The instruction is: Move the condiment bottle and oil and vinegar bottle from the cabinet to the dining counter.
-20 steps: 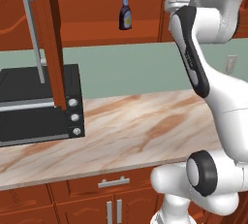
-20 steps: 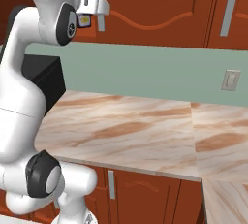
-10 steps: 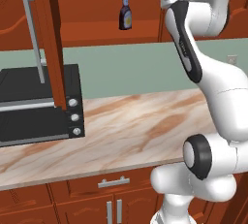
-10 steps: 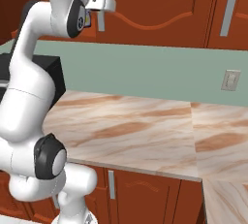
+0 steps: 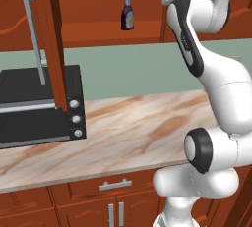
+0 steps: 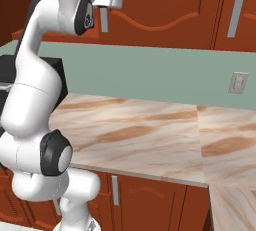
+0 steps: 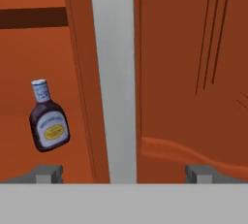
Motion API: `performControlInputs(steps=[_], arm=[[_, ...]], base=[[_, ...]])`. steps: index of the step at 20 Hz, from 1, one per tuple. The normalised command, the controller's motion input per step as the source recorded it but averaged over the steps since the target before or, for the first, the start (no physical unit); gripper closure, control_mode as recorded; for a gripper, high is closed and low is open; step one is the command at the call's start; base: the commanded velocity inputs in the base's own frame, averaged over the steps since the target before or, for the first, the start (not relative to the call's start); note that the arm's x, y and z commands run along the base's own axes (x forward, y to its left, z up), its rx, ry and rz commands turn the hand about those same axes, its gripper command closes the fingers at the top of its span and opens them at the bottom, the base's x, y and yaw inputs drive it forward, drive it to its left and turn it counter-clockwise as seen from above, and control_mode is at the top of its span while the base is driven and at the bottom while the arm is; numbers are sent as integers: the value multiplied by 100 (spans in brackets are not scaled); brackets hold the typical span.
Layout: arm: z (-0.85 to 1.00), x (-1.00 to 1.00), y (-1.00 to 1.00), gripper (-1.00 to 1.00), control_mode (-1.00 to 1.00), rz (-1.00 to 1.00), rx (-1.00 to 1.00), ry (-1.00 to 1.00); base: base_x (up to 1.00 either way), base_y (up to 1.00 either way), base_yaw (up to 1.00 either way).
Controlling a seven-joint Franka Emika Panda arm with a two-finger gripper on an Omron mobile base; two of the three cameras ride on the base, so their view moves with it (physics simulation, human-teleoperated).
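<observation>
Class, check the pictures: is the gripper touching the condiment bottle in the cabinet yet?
Apart. In the hand view the condiment bottle stands on the cabinet shelf well left of the open gripper, with an orange gap below it and the finger tips.

Cabinet (image 5: 98, 29) shelf, condiment bottle (image 5: 127, 13) upright

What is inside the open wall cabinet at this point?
The condiment bottle stands upright on the shelf of the cabinet, with nothing else visible on it. The open door and the arm cover parts of the interior, so the oil and vinegar bottle cannot be confirmed.
</observation>
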Motion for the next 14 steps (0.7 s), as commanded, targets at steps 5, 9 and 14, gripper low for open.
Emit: performControlInputs(steps=[5,9,14], arm=[[-5,31,0,-100,-100,3,0,-11],[-4,35,-1,-100,-100,3,0,-10],[-2,42,0,-100,-100,2,0,-1]], base=[[0,0,0],[0,0,0],[0,0,0]])
